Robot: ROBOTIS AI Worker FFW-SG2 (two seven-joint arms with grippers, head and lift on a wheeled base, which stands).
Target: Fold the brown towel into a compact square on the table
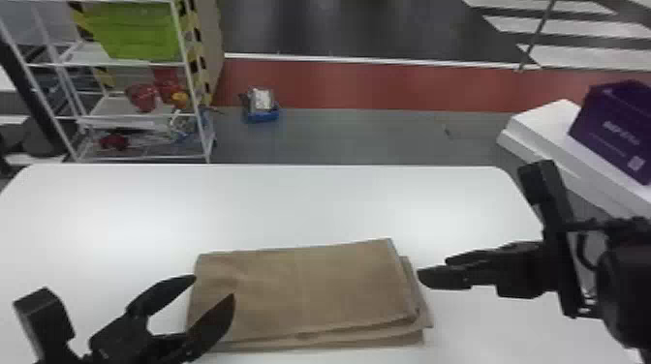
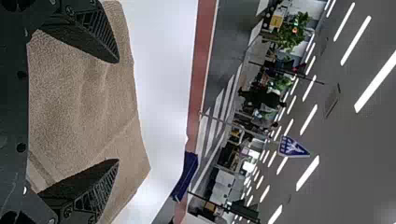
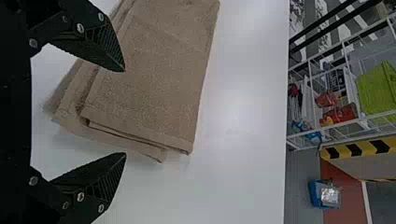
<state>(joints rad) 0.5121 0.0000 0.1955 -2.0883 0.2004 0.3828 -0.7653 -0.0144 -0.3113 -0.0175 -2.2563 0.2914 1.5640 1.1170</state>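
Towel (image 1: pixel 305 290) could skew out of square if the left pincer (image 1: pixel 211 286) and right pincer (image 3: pixel 125 112), both spread open at its opposite ends, pinch unevenly.

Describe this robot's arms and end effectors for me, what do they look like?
The left end effector and right end effector are black, each with two flat, pointed fingers with ridged sides and small round screws. The right arm is black too, with a dark, looping cable.
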